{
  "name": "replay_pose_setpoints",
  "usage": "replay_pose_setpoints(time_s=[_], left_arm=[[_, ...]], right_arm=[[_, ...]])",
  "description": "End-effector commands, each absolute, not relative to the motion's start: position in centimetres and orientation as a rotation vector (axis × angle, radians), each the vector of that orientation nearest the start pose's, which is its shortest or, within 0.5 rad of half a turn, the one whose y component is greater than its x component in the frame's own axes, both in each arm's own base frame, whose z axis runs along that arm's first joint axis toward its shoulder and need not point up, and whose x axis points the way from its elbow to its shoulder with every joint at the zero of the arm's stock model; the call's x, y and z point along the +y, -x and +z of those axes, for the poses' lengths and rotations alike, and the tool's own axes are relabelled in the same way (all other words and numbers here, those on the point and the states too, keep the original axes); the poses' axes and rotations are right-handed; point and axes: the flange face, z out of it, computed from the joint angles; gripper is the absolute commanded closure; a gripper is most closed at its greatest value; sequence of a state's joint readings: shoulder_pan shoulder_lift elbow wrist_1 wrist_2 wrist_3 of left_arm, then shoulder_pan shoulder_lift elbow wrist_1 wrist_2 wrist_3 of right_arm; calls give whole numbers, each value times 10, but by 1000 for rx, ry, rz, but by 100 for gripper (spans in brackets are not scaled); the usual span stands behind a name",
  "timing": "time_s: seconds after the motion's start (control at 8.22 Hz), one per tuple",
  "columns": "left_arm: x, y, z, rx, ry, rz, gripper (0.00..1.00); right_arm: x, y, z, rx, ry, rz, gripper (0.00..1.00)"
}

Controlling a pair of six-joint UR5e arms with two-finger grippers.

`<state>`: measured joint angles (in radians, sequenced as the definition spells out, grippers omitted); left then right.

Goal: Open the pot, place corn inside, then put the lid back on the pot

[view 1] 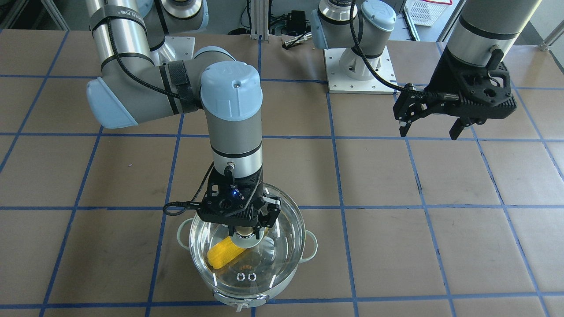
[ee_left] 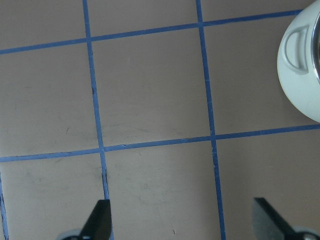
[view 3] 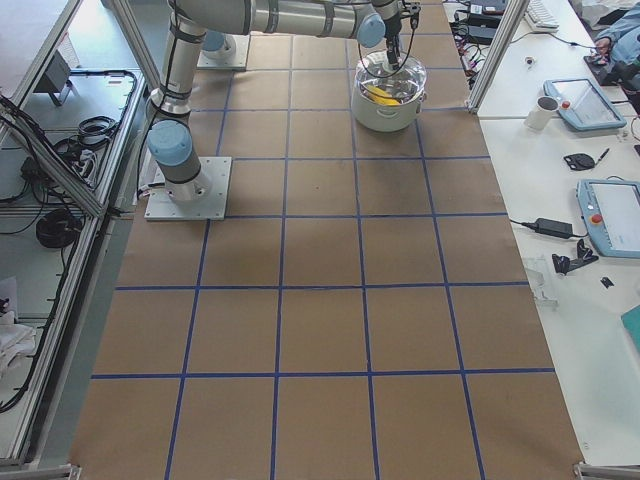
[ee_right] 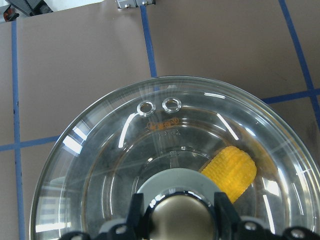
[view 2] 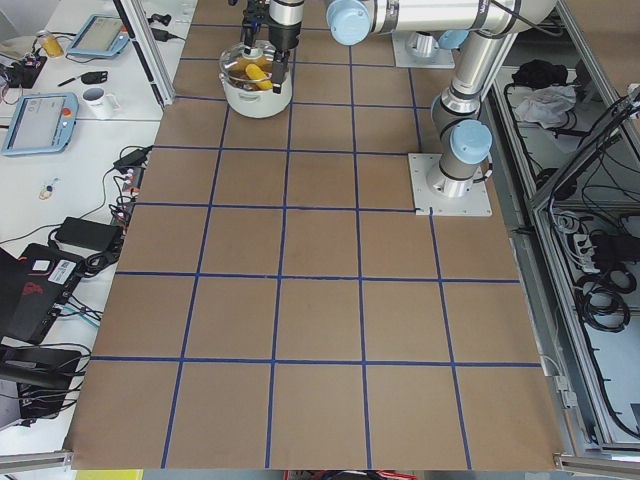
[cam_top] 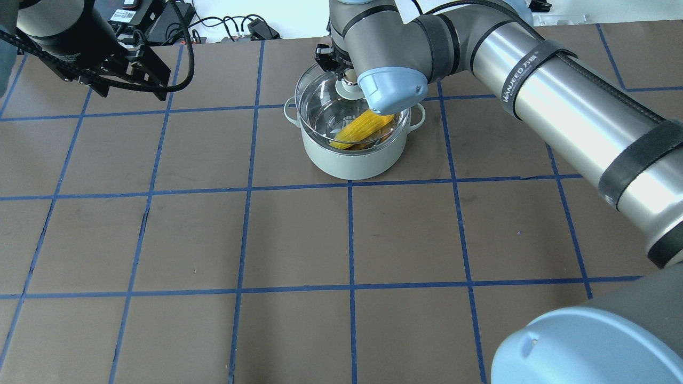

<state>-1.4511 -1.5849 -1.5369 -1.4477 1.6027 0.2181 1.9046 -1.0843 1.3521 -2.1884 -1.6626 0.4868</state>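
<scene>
The pale mint-green pot (view 1: pixel 282 287) stands on the table, also in the overhead view (cam_top: pixel 352 160). The yellow corn (view 1: pixel 224 255) lies inside it and shows through the glass in the right wrist view (ee_right: pixel 230 172). My right gripper (view 1: pixel 246 232) is shut on the knob of the clear glass lid (view 1: pixel 275 264) and holds the lid just over the pot's rim, slightly off centre. I cannot tell if the lid touches the rim. My left gripper (view 1: pixel 429 130) is open and empty, hanging above the table well off to the side of the pot (ee_left: pixel 300 70).
The table is brown with a grid of blue tape lines. The left arm's base plate (view 1: pixel 359 72) sits at the robot's side of the table. Cables and boxes (cam_top: pixel 160 16) lie beyond the far edge, past the pot.
</scene>
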Motion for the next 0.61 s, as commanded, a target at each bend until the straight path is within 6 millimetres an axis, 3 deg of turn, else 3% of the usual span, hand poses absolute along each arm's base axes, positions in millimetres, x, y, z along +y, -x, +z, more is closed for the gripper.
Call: replay_pose_setpoints(time_s=[0.0, 0.49], left_arm=[[-518, 71, 508, 3086, -154, -156, 0], [-518, 71, 503, 3088, -149, -123, 0]], right_arm=[[-624, -349, 369, 3046, -248, -542, 73], [-620, -351, 363, 3055, -225, -537, 73]])
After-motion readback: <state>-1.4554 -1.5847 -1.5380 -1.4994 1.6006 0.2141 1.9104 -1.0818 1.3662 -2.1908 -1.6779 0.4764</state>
